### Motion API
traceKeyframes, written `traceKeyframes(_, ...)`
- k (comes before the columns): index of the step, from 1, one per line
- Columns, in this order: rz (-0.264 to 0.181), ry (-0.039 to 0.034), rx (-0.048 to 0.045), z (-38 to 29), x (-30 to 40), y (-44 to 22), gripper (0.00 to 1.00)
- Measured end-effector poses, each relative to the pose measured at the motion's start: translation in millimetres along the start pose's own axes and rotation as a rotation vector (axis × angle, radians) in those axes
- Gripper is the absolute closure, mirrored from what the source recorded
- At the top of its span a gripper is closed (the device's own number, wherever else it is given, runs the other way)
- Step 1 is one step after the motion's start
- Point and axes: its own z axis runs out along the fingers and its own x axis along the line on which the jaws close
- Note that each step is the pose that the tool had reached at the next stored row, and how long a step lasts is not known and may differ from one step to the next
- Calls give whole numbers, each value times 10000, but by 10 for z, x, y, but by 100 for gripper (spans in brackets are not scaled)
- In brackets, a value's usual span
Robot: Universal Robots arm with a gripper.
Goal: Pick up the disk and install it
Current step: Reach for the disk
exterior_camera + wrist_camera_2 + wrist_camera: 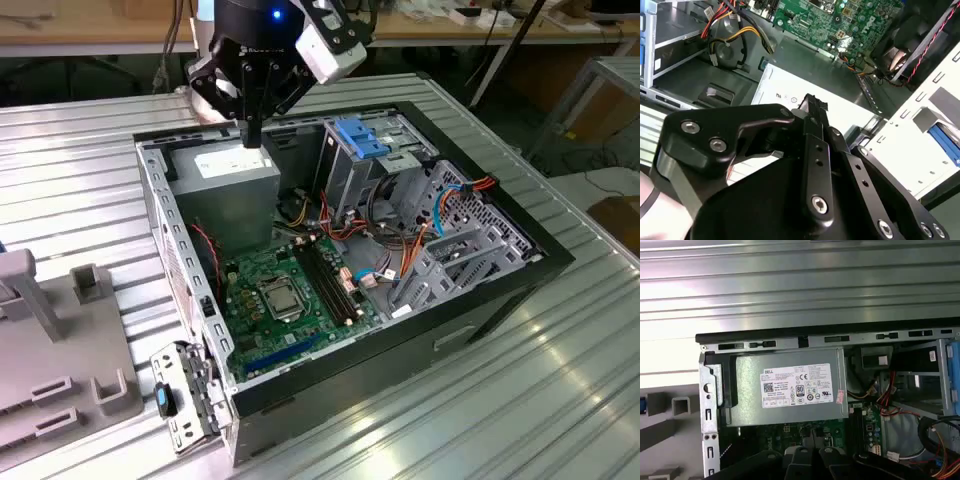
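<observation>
Exterior view: the gripper [250,140] hangs point-down over the PSU [225,200], in the corner of the open case [480,315] toward the exterior view's upper left. Its fingers [249,122] are pressed together with nothing between them, and their tips sit just above the white label [233,163] on the PSU; whether they touch it cannot be told. The case lies on its side on a ribbed metal table [80,150]. Inside it, the green board [275,285] covers the floor next to the PSU, with the socket [280,298] near its middle. Toward the exterior view's right of the PSU stands a grey drive cage [350,175] with a ribbed blue bracket [360,137] lying on top of it, and farther right a tangle of orange and red wires [410,245] runs past a second, tilted cage [460,250]. A grey fixture [60,390] sits on the table beside the case at the exterior view's left, and a slotted metal plate [185,400] sticks out at the case's near corner. In the second wrist view the fingers [812,125] meet over the label, a fan [897,40] sits at the case wall, and a blue part [945,142] shows past that wall. In the first wrist view a blue strip [953,375] edges the drive cage. Which of these blue parts, if any, is the disk cannot be told; the gripper touches none of them.
</observation>
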Motion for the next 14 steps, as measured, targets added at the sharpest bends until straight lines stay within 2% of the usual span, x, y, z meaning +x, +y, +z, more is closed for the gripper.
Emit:
traceKeyframes(1,0,0,0,-2,76,-6,89)
traceKeyframes(4,1,0,0,-4,149,-11,89)
traceKeyframes(6,0,1,1,-7,228,-17,89)
traceKeyframes(8,1,0,0,-7,261,-20,89)
traceKeyframes(10,1,0,0,-9,323,-24,89)
traceKeyframes(14,1,-1,0,-10,387,-29,89)
